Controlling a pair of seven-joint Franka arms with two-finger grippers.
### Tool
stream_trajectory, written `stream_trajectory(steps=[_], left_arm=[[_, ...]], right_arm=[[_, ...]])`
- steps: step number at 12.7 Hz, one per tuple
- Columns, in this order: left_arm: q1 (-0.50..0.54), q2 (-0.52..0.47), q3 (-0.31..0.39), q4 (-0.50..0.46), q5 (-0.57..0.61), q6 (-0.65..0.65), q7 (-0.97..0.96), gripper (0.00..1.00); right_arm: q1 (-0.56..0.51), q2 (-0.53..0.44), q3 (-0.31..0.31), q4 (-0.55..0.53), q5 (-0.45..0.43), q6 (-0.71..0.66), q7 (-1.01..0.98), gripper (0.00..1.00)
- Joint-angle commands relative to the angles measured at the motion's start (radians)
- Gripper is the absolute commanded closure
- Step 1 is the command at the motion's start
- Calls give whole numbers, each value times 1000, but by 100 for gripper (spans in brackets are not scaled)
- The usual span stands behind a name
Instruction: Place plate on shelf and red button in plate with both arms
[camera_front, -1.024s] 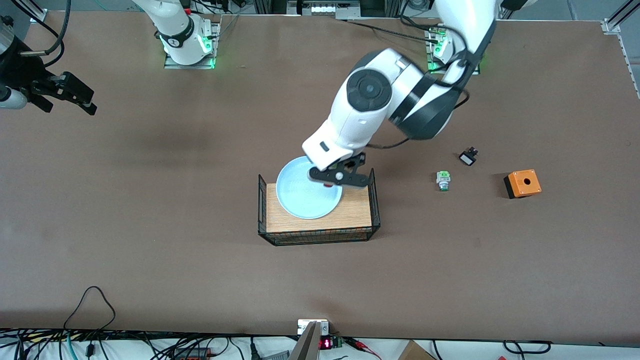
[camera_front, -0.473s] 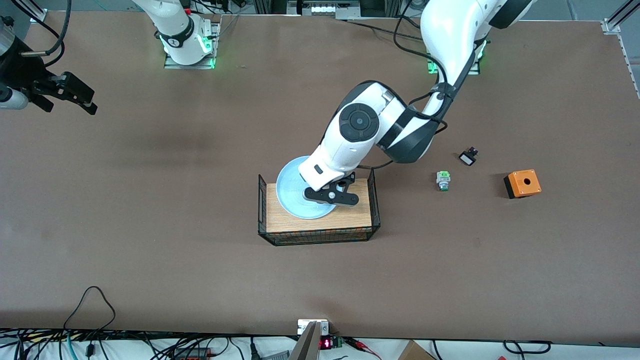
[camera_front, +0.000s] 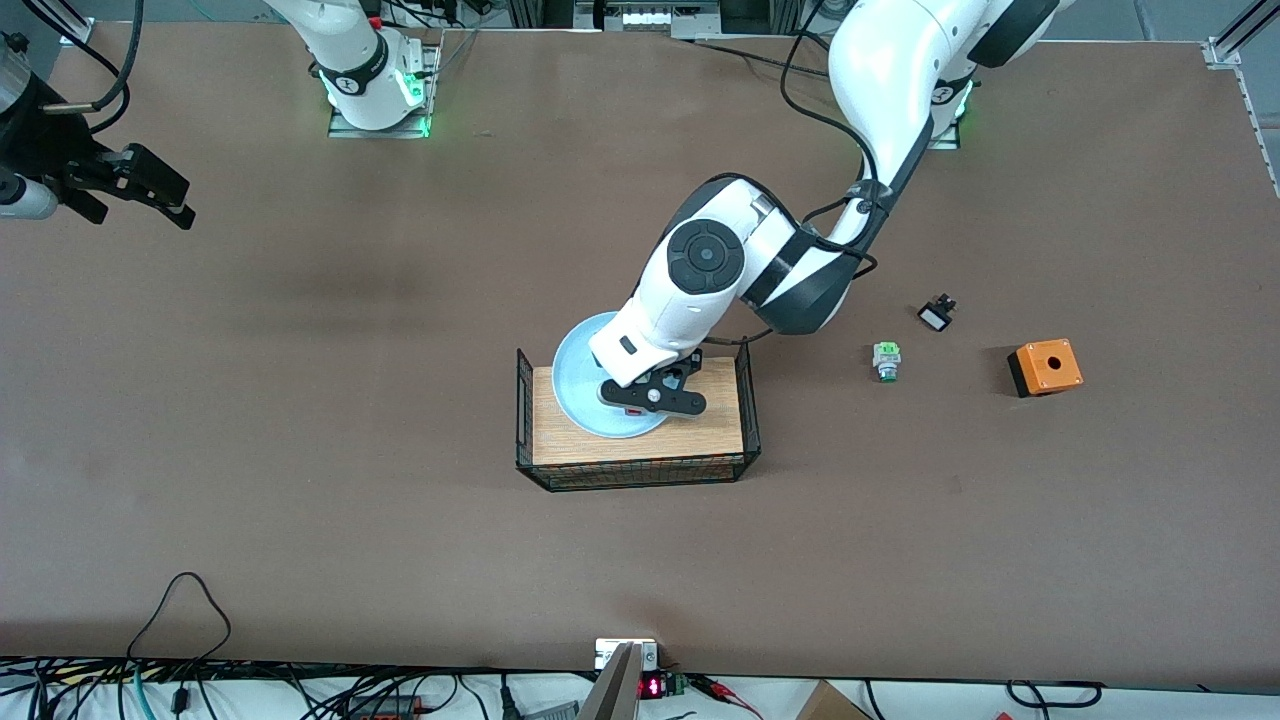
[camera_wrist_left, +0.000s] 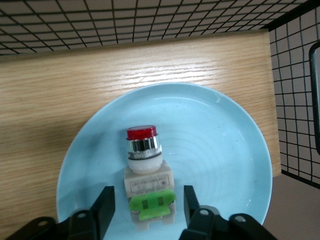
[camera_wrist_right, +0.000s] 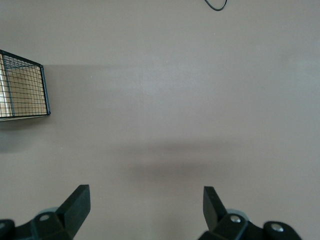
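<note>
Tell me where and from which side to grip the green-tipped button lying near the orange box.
Grip the green-tipped button across its white-and-green body, coming straight down from above. It seems to lie on its side on the bare table, tip toward the front camera, so the wider body's flanks likely seat the gripper's fingers better than the narrow tip.

Left end effector (camera_front: 652, 398) over plate (camera_front: 580, 385)

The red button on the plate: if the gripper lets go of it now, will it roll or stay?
The red button probably stays: its boxy white-and-green body lies on the plate. Its round chrome collar might let it rock a little. The left gripper fingers flank it, seemingly with gaps.
</note>
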Motion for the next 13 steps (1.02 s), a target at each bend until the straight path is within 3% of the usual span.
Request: stream_trajectory(steps=[1,3,6,10,13], left_arm=[[-5,-20,11,26,4,-24,1,0],[2,-73,11,29,4,-113,1,0],[50,-187,13,29,5,-345,2,0],[188,-305,13,27,7,-643,6,0],[294,-356,8,26,97,-791,63,0]], right_arm=[[-10,-22,-1,-22,19,-1,-18,0],[-10,-24,-8,-22,19,-1,-18,0],[-8,-24,-10,-22,19,-2,-18,0],[-8,-24,-10,-23,19,-3,-20,0],[-7,-24,-10,-25,19,-2,-18,0]])
